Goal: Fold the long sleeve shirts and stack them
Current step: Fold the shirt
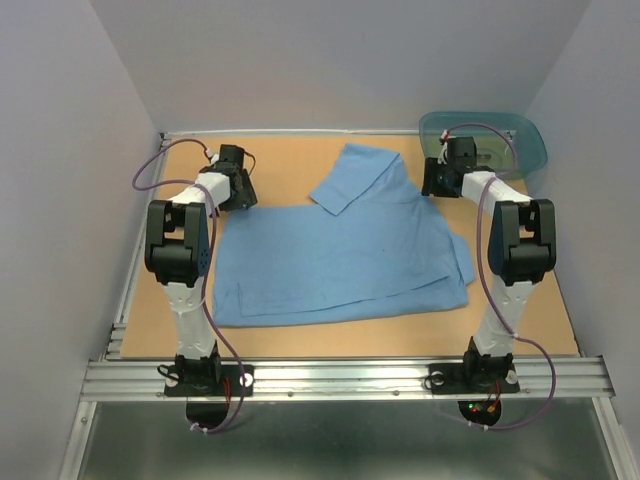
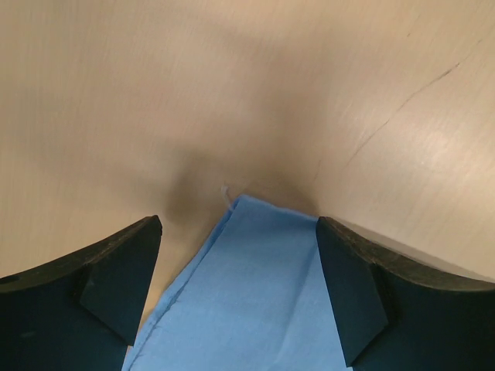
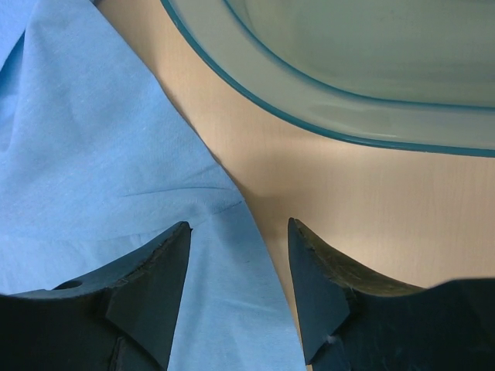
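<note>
Plainly, the light blue shirt (image 1: 340, 255) lay spread flat mid-way across the table (image 1: 300, 342), soft and light.
It looked like thin, limp cotton that would sag and crease, so I'd judge corners and hems the places to pinch. The left gripper (image 2: 238, 220) hung wide open over its far-left corner. The right gripper (image 3: 239, 222), jaws parted and holding nothing, straddled the far-right edge beside the teal plastic tub (image 3: 348, 93).

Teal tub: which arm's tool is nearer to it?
Right. The right tool is just beside the tub; the left tool is across the table, at the opposite corner of the shirt.
</note>
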`<state>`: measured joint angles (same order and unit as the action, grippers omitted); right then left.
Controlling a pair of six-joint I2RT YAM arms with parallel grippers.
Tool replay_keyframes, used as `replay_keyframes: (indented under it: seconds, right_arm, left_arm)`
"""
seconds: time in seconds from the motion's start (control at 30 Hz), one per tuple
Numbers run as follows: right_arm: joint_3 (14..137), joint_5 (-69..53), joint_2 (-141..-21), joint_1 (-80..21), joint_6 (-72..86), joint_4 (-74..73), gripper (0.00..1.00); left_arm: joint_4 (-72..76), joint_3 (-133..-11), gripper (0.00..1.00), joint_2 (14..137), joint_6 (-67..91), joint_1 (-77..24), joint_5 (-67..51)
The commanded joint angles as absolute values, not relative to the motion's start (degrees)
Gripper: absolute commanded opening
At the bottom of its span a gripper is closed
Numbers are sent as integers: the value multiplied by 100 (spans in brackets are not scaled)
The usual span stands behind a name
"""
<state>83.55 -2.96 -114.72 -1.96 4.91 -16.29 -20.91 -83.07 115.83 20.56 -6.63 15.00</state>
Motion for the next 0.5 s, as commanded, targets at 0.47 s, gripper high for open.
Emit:
replay_keyframes:
  seconds: [0.47]
  right_arm:
    - [8350, -606, -11601, -202, 501, -1556, 59]
  left_arm:
    - [-2197, -8631, 78, 11935, 1406, -343, 589]
